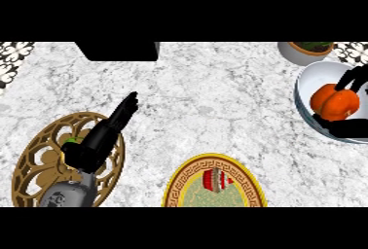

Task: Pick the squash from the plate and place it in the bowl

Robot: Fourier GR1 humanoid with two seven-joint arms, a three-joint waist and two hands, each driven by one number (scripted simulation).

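Head view: right hand [354,77] fingers curled round orange squash [335,102] over white bowl [307,81]; left hand [108,130] fingers straight, pressed together, over gold trivet [39,146].

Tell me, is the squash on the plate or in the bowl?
In the bowl: squash within its rim, right hand curled round it.

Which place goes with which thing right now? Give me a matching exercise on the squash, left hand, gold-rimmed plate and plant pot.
Things:
1. squash
2. left hand
3. gold-rimmed plate
4. plant pot

Places:
A. top right corner
B. bottom centre
C. at the white bowl, right edge
D. over the gold openwork stand, left side

Pairs: 1-C, 2-D, 3-B, 4-A
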